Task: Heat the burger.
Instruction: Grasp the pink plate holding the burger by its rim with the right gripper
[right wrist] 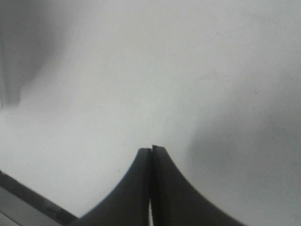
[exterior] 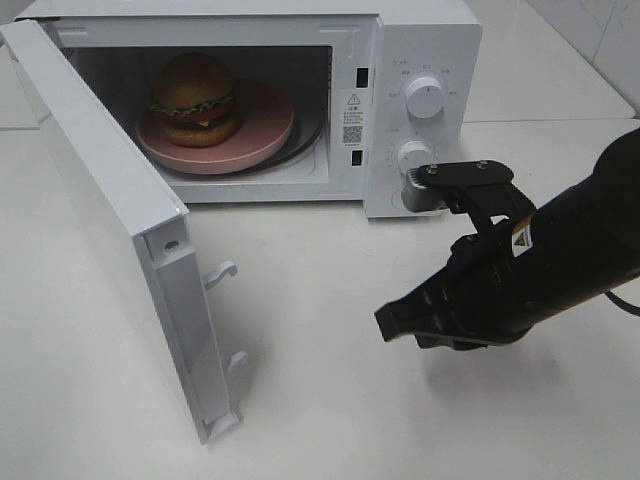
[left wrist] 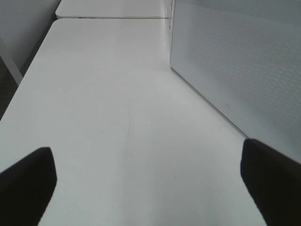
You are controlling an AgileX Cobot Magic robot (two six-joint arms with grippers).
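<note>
One burger [exterior: 196, 98], inside the microwave [exterior: 425, 40], sitting on the pink plate [exterior: 265, 130], offset toward the plate's left side. Bun up, with the lettuce frill and red/yellow layers facing the opening. Plate fills most of the cavity floor.

Door [exterior: 100, 220] is swung fully open to the left in the high view. Its inner face is turned to the right, and two white latch hooks [exterior: 220, 272] stick out of its free edge. Control panel on the microwave's right has two dials, upper [exterior: 426, 98] and lower [exterior: 414, 156].

Right gripper [exterior: 385, 325] hangs over the white table [exterior: 320, 260] in front of the microwave, below and right of the cavity, well apart from the burger and not touching the door. Its fingers [right wrist: 136, 188] are pressed flat together with nothing between them. Tip points left, toward the door's free edge.

Left gripper [left wrist: 146, 160] is outside the high view. In its wrist view both fingers [left wrist: 28, 183] stand wide apart, with only bare table between them and nothing grasped. A white panel with a fine dot mesh [left wrist: 244, 70] stands just beside it. Can't tell from that view alone whether it's the door or the housing.
</note>
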